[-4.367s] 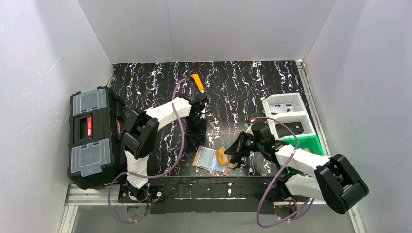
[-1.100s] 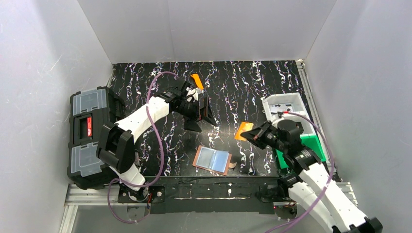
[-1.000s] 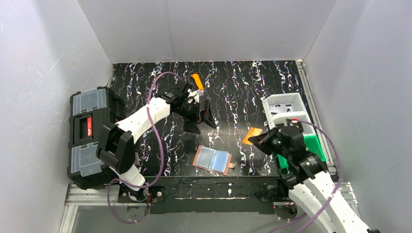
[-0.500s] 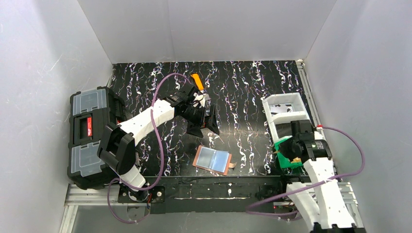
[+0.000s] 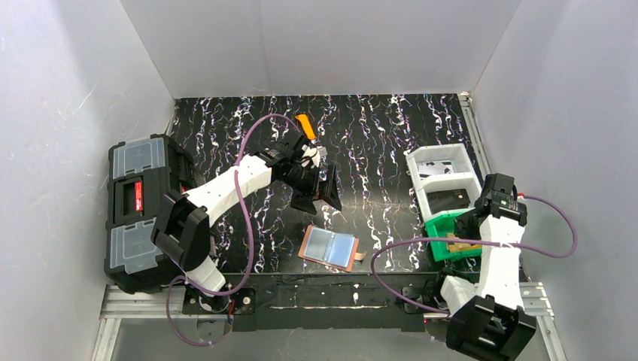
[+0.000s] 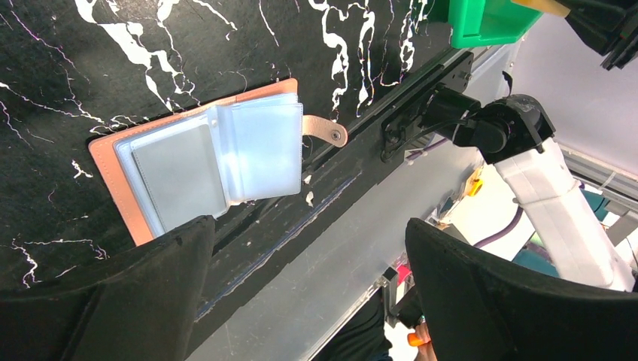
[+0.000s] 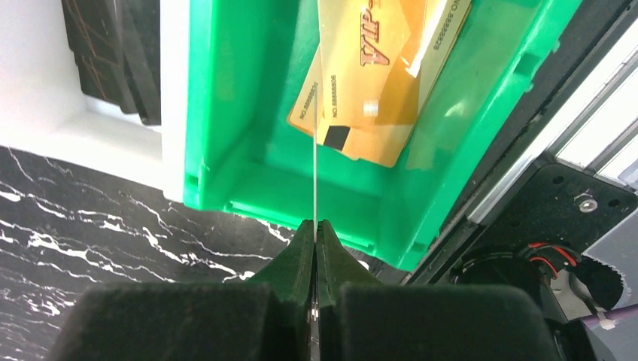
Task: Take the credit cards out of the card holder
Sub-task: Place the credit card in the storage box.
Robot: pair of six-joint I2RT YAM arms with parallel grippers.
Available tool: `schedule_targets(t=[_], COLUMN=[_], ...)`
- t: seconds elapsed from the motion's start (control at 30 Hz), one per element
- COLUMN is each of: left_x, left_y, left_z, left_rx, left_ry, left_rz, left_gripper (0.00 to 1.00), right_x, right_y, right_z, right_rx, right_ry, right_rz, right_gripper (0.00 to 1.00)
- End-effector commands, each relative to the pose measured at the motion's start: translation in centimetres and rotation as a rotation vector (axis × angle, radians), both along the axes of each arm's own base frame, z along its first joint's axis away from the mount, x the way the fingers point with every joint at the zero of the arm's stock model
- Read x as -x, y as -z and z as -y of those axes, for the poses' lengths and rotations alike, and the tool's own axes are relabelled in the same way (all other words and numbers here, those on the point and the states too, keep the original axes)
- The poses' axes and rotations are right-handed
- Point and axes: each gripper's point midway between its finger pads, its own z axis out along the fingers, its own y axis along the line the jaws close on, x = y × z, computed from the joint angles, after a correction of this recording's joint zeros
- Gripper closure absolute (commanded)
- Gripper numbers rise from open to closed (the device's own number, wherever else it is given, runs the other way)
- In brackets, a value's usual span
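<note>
Right pincer is clamped on the orange card over the green bin; let go crooked and it could clip the rim. Left pincer is spread wide, empty, above the card holder.

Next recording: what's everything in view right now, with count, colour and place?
toolbox: one, black, left edge.
utility knife: one, orange, far centre.
white bin: one, two compartments, right side.
green bin: one, right front.
card holder: one, brown, open, near front edge.
blue-grey sleeves: empty, in the holder.
gold cards: at least two, overlapping in the green bin.
held card: one, edge-on, colour unclear, over the green bin.
left gripper: open, hovering beyond the holder.
right gripper: shut on the held card.
</note>
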Motion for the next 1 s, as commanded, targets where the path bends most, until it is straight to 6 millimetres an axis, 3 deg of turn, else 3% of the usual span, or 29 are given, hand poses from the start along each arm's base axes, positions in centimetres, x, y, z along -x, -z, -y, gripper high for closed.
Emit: schedule_targets(t=[0.0, 0.2, 0.3, 0.37, 0.47, 0.77, 0.97], left_x=[0.5, 0.7, 0.6, 0.7, 0.7, 0.8, 0.8], left_y=[-1.1, -0.8, -0.9, -0.8, -0.7, -0.7, -0.6], left_z=[0.1, 0.0, -0.1, -0.1, -0.1, -0.3, -0.6], left_rx=[0.023, 0.020, 0.018, 0.016, 0.014, 0.007, -0.003], left_ry=[0.030, 0.035, 0.036, 0.036, 0.036, 0.036, 0.025], left_rz=[0.017, 0.014, 0.019, 0.016, 0.016, 0.018, 0.023], left_gripper=[0.02, 0.02, 0.02, 0.02, 0.02, 0.02, 0.02], right_x=[-1.5, -2.1, -2.0, -2.0, -2.3, -2.6, -2.8], right_y=[0.0, 0.2, -0.2, -0.5, -1.2, -3.4, -4.2], right_z=[1.3, 1.6, 1.3, 1.1, 0.6, -0.7, -1.9], right_rx=[0.014, -0.012, -0.029, -0.036, -0.049, -0.087, -0.133], right_ry=[0.016, 0.026, 0.015, 0.004, -0.021, -0.081, -0.116], right_rz=[0.031, 0.009, 0.001, 0.015, 0.057, 0.125, 0.168], right_gripper=[0.99, 0.97, 0.75, 0.55, 0.40, 0.16, 0.09])
